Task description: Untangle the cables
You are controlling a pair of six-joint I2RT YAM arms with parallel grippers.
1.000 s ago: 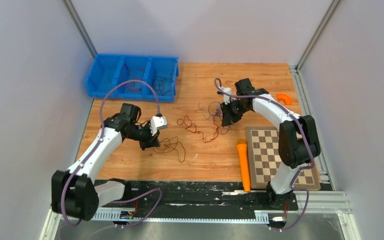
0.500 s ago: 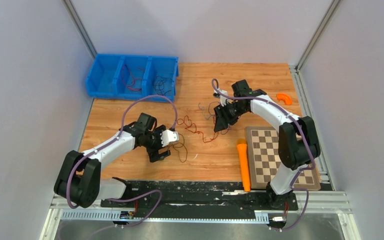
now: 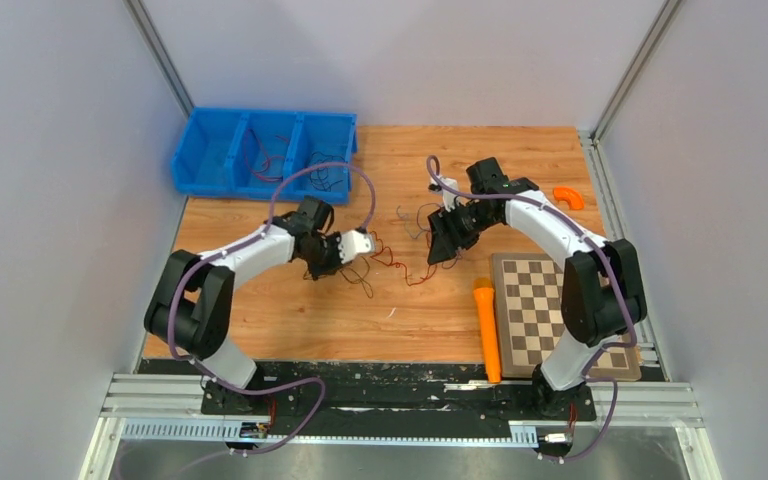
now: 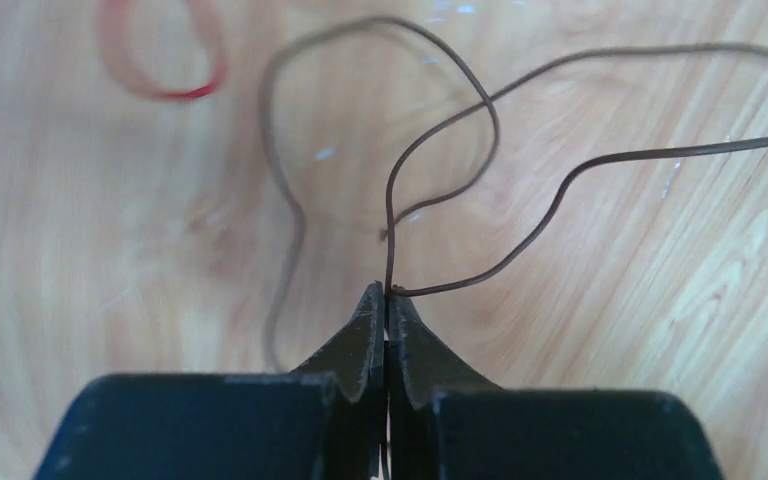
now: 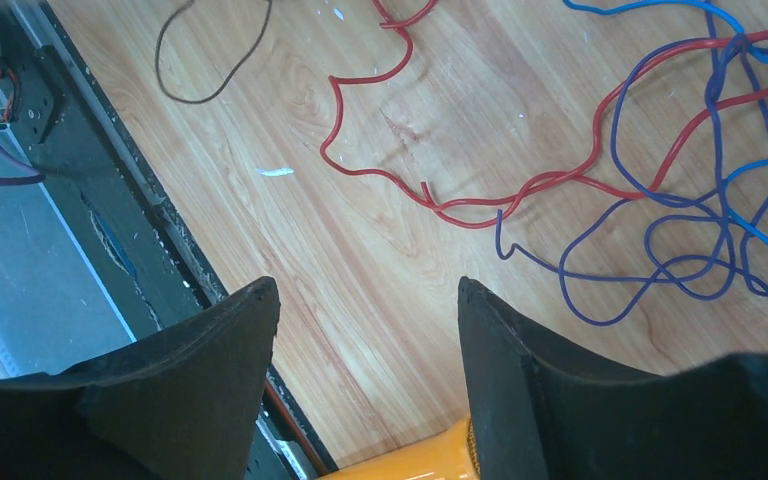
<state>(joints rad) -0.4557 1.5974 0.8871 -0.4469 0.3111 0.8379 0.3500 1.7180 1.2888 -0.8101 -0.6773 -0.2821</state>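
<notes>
My left pincer [image 4: 387, 297]: I am clenching it on the brown wire [image 4: 388, 235]. The tips are meeting, and the wire is coming out right at them and looping away over the table [image 3: 260, 320]. I am holding this pincer low, left of the table's middle.

My right pincer [image 5: 365, 295]: I am holding it released, with the fingers well apart and nothing between them. It is hovering above the wood, right of the middle and a little farther back than the left one.

The cables are lying mid-table, between my two pincers. The red wire [image 5: 365, 173] is snaking across below the right pincer. The blue wires [image 5: 615, 150] are lying in a tangle beside it, crossing the red one in several places. More thin wires are sitting in the middle and right compartments of the blue bin [image 3: 192, 165], far left.

Near right, the chessboard [image 3: 560, 320] is lying flat, with an orange stick [image 3: 487, 330] just beside its left edge.
</notes>
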